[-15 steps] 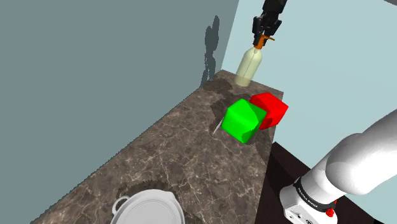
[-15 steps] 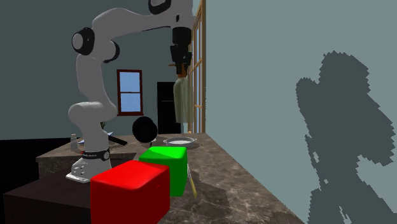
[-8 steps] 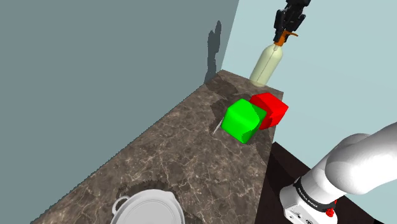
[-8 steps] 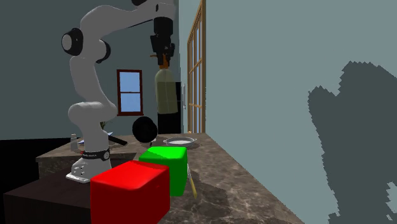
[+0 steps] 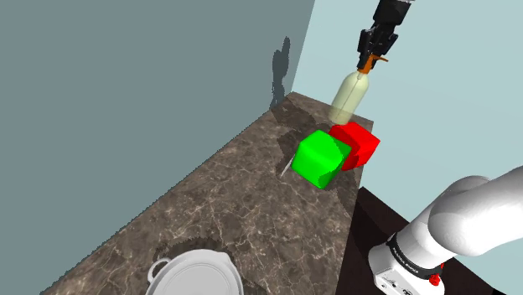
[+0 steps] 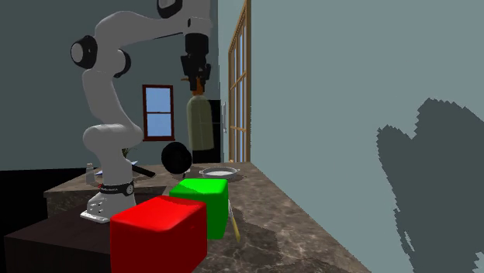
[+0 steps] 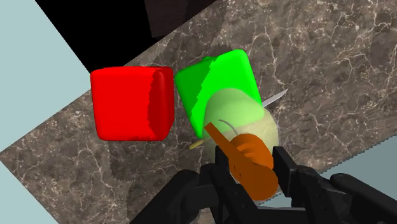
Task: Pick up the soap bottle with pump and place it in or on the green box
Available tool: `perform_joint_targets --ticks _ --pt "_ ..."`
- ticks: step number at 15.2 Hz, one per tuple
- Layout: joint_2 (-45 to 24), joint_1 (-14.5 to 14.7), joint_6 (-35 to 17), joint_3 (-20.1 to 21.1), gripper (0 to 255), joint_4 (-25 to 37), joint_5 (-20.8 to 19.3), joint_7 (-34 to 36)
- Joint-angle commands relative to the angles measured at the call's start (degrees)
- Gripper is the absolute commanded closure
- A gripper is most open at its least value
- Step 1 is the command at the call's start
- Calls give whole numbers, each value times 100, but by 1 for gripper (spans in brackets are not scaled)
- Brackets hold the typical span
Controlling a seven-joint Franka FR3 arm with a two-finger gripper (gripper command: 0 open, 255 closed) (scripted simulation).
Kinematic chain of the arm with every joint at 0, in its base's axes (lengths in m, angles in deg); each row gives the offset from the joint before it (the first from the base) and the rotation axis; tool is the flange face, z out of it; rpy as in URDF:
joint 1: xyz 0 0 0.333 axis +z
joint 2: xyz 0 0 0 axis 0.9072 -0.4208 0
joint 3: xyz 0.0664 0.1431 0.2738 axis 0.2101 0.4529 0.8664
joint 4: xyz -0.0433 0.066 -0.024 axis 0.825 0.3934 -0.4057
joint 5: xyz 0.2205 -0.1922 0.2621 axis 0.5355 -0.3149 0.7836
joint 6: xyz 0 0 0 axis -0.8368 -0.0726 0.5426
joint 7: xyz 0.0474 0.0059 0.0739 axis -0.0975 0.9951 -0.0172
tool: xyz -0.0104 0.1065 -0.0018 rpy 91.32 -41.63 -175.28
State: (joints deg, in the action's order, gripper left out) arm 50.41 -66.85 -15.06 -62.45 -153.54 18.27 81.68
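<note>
The soap bottle has a pale, see-through body and an orange pump. It hangs upright in the air above the far end of the marble counter. My gripper is shut on the pump from above, and the body dangles below it. In the wrist view, the gripper clasps the pump, and the bottle body overlaps one side of the green box far below. The green box stands on the counter beside a red box. In the second exterior view, the bottle hangs under the gripper, high above the green box.
The red box is close to the green one on the side nearer the counter's edge. A thin utensil lies by the green box. A white open pan sits at the counter's near end. A grey wall runs along the shoulder view's left.
The gripper carried the bottle to the shoulder view's right, away from the far wall, then a little lower toward the boxes. Its grip on the pump is unchanged.
</note>
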Motion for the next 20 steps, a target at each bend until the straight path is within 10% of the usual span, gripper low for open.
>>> perform_joint_targets --ticks 1,20 --pt "63 -2 -157 3 255 -214 -7 7" --pt "358 -34 -1609 -24 255 -1960 -58 23"
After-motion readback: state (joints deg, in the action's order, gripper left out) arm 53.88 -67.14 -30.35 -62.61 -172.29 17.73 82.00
